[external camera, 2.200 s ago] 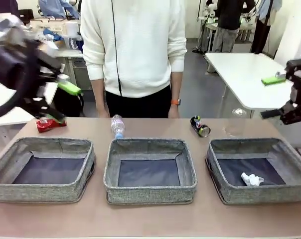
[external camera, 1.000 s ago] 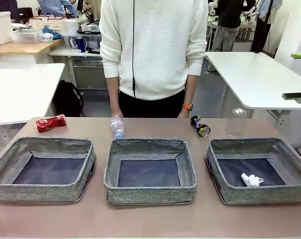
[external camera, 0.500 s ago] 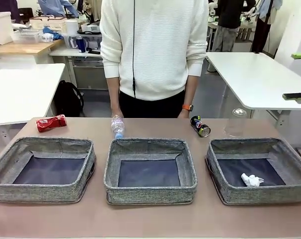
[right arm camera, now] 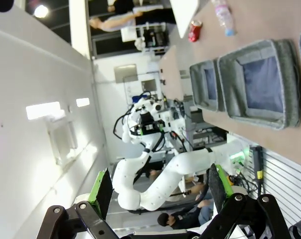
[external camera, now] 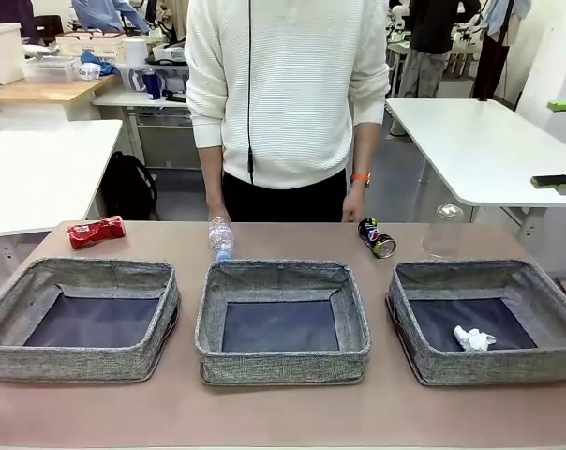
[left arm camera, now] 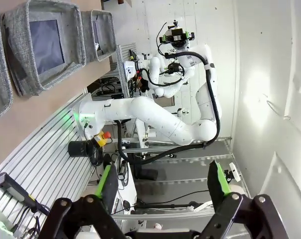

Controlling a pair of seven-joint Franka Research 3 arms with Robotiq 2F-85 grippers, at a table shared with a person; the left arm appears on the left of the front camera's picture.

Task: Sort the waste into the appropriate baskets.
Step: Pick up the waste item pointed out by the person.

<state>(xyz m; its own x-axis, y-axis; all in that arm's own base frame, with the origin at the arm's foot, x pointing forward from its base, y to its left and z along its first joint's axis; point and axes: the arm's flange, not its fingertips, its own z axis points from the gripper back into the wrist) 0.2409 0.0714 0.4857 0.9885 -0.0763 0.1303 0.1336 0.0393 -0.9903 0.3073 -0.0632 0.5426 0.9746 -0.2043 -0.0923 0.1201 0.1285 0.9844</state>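
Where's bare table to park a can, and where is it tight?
Bare: the table strip in front of the baskets, and the back gaps between red can and bottle, bottle and dark can. Tight: dark can to clear cup, and between neighbouring baskets.

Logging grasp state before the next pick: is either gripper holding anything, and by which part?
Nothing is held. The left gripper and the right gripper are both open, with nothing between their fingers.

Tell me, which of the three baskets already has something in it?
The right basket: a white paper wad lies on its dark bottom. The middle basket and left basket hold nothing.
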